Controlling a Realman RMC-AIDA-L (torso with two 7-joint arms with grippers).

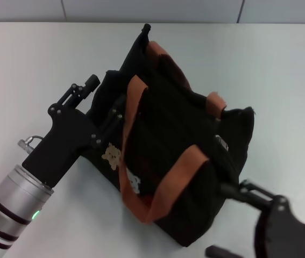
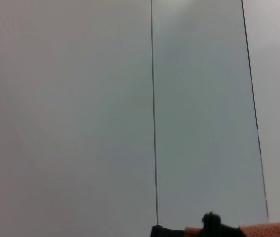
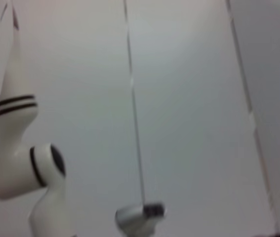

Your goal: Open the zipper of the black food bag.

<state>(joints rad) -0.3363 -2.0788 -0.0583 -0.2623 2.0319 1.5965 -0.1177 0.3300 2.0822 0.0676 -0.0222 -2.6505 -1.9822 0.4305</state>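
Note:
The black food bag (image 1: pixel 179 145) lies tilted on the white table (image 1: pixel 34 59), bear pictures (image 1: pixel 111 156) facing me and orange-brown handles (image 1: pixel 168 185) draped over it. The zipper runs along its top ridge, hard to trace on the black fabric; a small pale tab (image 1: pixel 219 141) shows near the right end. My left gripper (image 1: pixel 107 92) is at the bag's left end, open, with a fold of the bag between its fingers. My right gripper (image 1: pixel 225 220) is open at the bag's near right corner, one finger (image 1: pixel 238 191) touching it. The left wrist view catches only a sliver of bag and handle (image 2: pixel 263 229).
White table surface stretches on all sides of the bag, with a pale panelled wall (image 1: pixel 152 9) behind. The right wrist view looks at that wall and at a white robot arm (image 3: pixel 16 148) with black bands.

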